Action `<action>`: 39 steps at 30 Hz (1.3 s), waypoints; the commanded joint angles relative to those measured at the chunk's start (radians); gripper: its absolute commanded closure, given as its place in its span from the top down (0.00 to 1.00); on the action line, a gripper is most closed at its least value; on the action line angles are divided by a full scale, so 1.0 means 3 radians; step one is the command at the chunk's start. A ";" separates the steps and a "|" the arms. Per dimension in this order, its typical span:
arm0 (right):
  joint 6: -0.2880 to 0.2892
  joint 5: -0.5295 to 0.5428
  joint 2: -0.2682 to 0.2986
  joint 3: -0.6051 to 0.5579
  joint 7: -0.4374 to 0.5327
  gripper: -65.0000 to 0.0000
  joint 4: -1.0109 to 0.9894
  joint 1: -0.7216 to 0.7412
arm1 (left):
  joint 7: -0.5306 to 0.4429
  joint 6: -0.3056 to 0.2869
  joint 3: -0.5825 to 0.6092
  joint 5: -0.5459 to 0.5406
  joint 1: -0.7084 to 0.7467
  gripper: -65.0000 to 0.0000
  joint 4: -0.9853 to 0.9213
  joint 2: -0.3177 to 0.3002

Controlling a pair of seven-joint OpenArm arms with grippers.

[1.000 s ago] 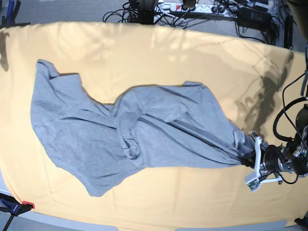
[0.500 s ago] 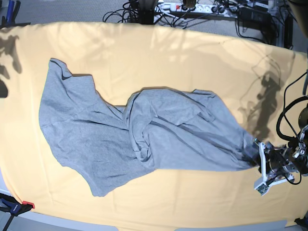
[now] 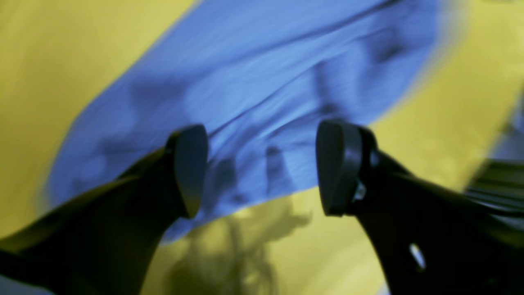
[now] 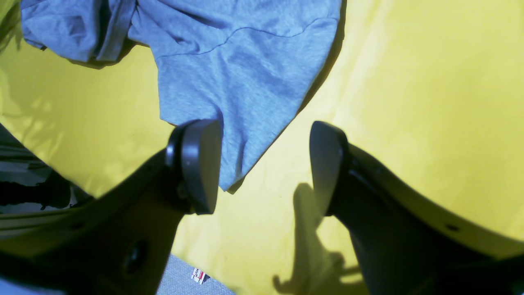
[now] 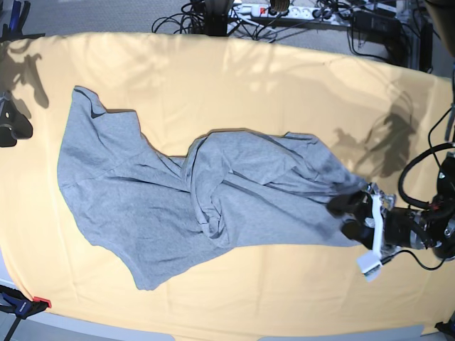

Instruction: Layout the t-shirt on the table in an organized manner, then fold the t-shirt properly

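The grey t-shirt lies crumpled and stretched left to right across the table, with folds bunched in its middle. My left gripper is open at the shirt's right end, holding nothing. In the blurred left wrist view the open gripper hovers over the shirt and the yellow cloth. My right gripper is open above a pointed corner of the shirt on the cloth. In the base view only a dark part of it shows at the left edge.
Cables and a power strip lie on the floor beyond the table's far edge. A clamp with a red tip sits at the front left corner. The left arm's cables loop at the right edge.
The shirt was dragged to the right, then my left gripper opened and let go of its right end. A dark part of the right arm came in at the left edge.
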 commanded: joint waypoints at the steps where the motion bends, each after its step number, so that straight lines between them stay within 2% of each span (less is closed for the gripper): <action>1: 0.0005 0.0063 0.0098 0.0034 0.0063 0.56 0.0045 0.0028 | 0.0041 -0.0069 -0.0045 -0.0226 -0.0053 0.65 0.0032 0.0038; 3: 0.0005 0.0063 0.0097 0.0034 0.0063 0.56 0.0045 0.0028 | 0.0153 -0.0094 -0.0045 -0.0308 0.0006 0.65 0.0032 0.0207; 14: 0.0005 0.0063 0.0099 0.0041 0.0063 0.56 0.0045 0.0028 | 0.0153 -0.0094 -0.0043 -0.0306 0.0343 0.65 0.0032 0.1054; 19: 0.0005 0.0063 0.0104 0.0041 0.0063 0.56 0.0045 0.0028 | 0.0153 -0.0094 -0.0042 0.0181 0.0573 0.65 0.0031 0.1356; 24: 0.0005 0.0063 0.0104 0.0041 0.0063 0.56 0.0045 0.0028 | -0.0186 -0.0094 -0.0042 0.0783 0.0776 0.65 0.0029 0.1539; 26: 0.0005 0.0063 0.0104 0.0041 0.0063 0.56 0.0045 0.0028 | -0.0347 -0.0094 -0.0042 0.1053 0.0834 0.58 0.0027 0.1601; 27: 0.0005 0.0063 0.0104 0.0041 0.0063 0.56 0.0045 0.0028 | -0.0437 -0.0094 -0.0042 0.1199 0.0856 0.48 0.0025 0.1630; 28: 0.0005 0.0063 0.0104 0.0041 0.0063 0.56 0.0045 0.0029 | -0.0525 -0.0094 -0.0042 0.1349 0.0871 0.33 0.0025 0.1651; 29: 0.0005 0.0063 0.0104 0.0041 0.0063 0.56 0.0045 0.0029 | -0.0596 -0.0023 -0.0042 0.1470 0.0880 0.14 0.0025 0.1659; 30: 0.0005 0.0063 0.0104 0.0041 0.0063 0.56 0.0045 0.0028 | -0.0649 0.0048 -0.0042 0.1554 0.0881 0.00 0.0025 0.1658; 32: 0.0005 0.0063 0.0104 0.0041 0.0063 0.56 0.0045 0.0028 | -0.0676 0.0136 -0.0046 0.1658 0.0871 0.00 0.0025 0.1657; 35: 0.0005 0.0063 0.0104 0.0041 0.0063 0.56 0.0045 0.0029 | -0.0635 0.0144 -0.0076 0.1665 0.0799 0.00 0.0025 0.1648; 39: 0.0005 0.0063 0.0104 0.0041 0.0063 0.56 0.0045 0.0028 | -0.0460 0.0172 -0.0282 0.1414 0.0551 0.00 0.0032 0.1629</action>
